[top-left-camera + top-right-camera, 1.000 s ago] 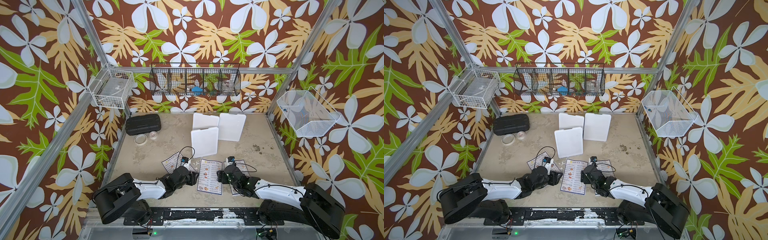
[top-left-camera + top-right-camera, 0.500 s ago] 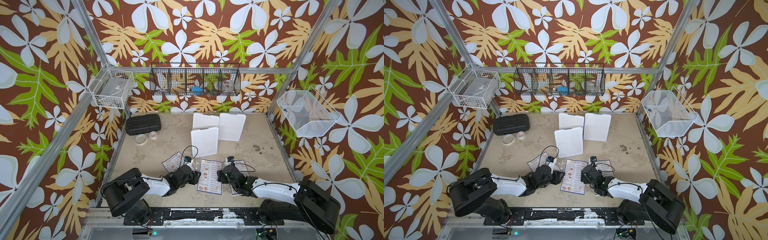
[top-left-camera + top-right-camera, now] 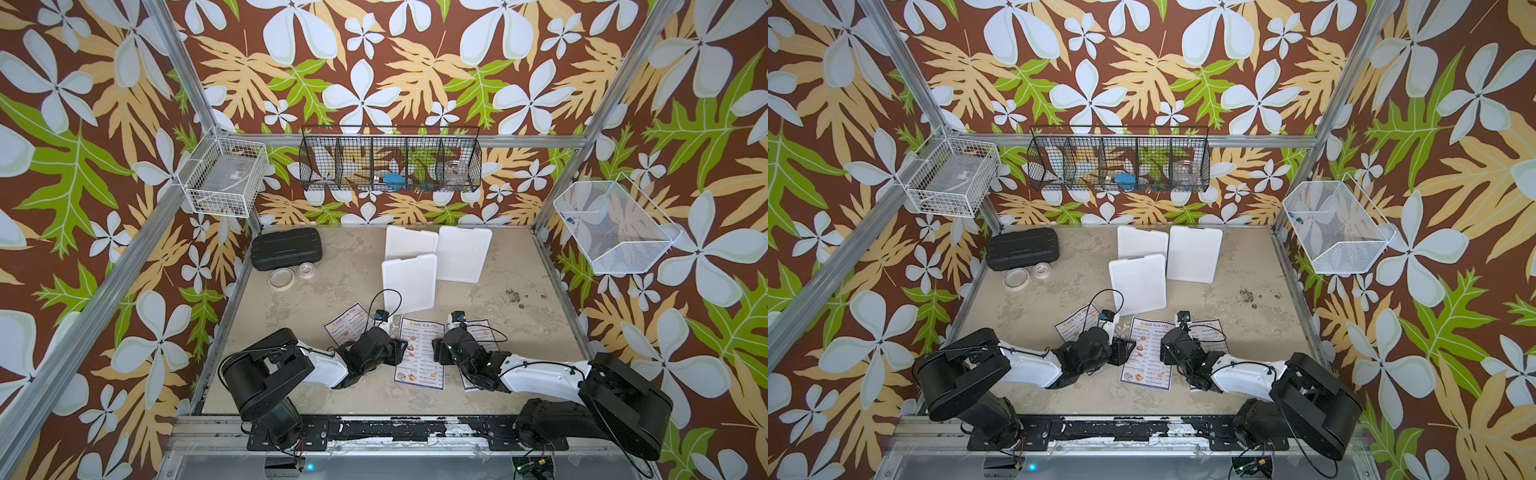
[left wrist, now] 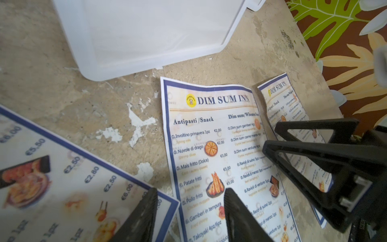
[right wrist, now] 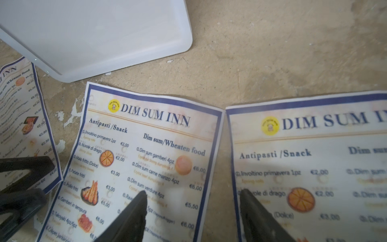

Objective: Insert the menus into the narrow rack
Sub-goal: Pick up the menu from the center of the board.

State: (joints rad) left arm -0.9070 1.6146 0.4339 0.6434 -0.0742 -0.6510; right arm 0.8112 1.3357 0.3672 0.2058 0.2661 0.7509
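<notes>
Three "DIM SUM INN" menus lie flat near the table's front: a middle menu (image 3: 420, 353) (image 3: 1147, 357), a left menu (image 3: 345, 322) and a right menu (image 3: 482, 330), both partly under the arms. My left gripper (image 3: 400, 347) (image 4: 191, 192) is open, low over the middle menu's left edge, one finger over the left menu's corner. Across from it, my right gripper (image 3: 436, 352) (image 5: 193, 192) is open, straddling the gap between the middle menu's right edge and the right menu. Neither holds anything. The narrow black wire rack (image 3: 390, 162) hangs on the back wall.
Three plain white panels (image 3: 409, 284) overlap just behind the menus. A black case (image 3: 286, 248) and tape rolls (image 3: 280, 277) sit at the back left. A white wire basket (image 3: 224, 178) hangs on the left wall and a white mesh basket (image 3: 611, 226) on the right wall.
The left arm's shoulder and elbow have swung toward the middle while its gripper moved a little the same way, over the middle menu's left edge. The right gripper has edged slightly closer to that menu's right edge.
</notes>
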